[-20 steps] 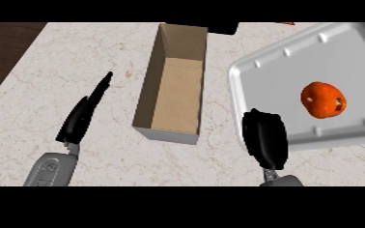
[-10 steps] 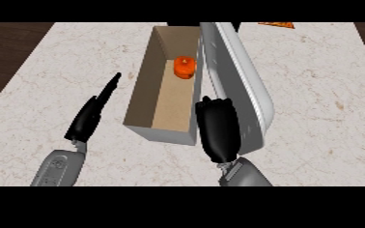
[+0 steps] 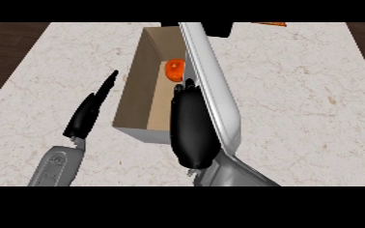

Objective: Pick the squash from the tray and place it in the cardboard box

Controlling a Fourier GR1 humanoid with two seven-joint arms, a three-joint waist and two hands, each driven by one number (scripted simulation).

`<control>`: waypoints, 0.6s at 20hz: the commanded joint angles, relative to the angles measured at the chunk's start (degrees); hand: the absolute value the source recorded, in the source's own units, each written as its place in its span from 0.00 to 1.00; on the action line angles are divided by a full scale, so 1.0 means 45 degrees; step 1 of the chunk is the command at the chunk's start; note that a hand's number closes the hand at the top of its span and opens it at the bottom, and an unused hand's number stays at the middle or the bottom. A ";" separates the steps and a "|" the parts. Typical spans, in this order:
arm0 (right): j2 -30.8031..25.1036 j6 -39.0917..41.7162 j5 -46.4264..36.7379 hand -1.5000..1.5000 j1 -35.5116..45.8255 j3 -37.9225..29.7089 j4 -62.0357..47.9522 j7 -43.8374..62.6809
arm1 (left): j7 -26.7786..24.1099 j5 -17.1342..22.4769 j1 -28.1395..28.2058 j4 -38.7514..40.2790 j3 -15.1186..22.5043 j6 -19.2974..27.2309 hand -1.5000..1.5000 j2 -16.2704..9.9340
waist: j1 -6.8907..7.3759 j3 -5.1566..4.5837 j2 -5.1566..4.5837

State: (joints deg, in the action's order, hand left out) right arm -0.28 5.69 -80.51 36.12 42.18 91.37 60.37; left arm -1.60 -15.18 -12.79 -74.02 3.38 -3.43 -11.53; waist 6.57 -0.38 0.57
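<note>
Squash (image 3: 174,69): small, orange, roundish, sitting inside the box (image 3: 135,89) toward its far end, against the right wall; its right part is covered by the tray. Tray (image 3: 214,92) is tipped steeply on edge, running along the box's right side, so only its white rim and grey underside show. Right robot hand (image 3: 191,130) lies over the box's near right corner beside the tray, back of the hand up, hiding that corner; can't tell what its fingers do or whether it touches the tray. Left robot hand (image 3: 89,111) is over the table (image 3: 299,87) left of the box, fingers straight, released, holding nothing. Dark objects at the table's far edge are cut off, unidentifiable.
</note>
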 commanded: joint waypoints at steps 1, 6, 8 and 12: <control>0.0058 0.1516 0.1120 1.00 0.2087 0.0219 0.0347 0.3212 | 0.0063 0.0069 -0.0104 0.0060 -0.0132 0.0030 0.50 0.0007 | -0.0192 0.0019 -0.0013; 0.0052 0.2428 0.2563 1.00 0.3573 -0.0542 -0.0587 0.4008 | -0.0013 0.0158 -0.0070 -0.0059 -0.0398 -0.0004 0.50 -0.0259 | -0.0376 0.0024 -0.0050; 0.0051 0.2081 0.2933 1.00 0.3820 -0.0461 -0.1231 0.4363 | 0.0243 -0.0017 0.0196 -0.0218 -0.0265 0.0287 0.50 -0.0029 | -0.0456 0.0043 -0.0075; 0.0050 0.2271 0.3842 1.00 0.4469 -0.0879 -0.2139 0.4398 | 0.0234 0.0308 -0.0061 -0.0125 -0.0625 -0.0104 0.50 -0.0384 | -0.0733 0.0049 -0.0108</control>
State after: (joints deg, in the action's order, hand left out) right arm -1.05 10.97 -67.22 52.02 39.72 85.59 67.99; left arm -1.53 -14.93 -12.23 -74.23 1.98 -2.72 -11.98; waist 4.30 -0.23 0.23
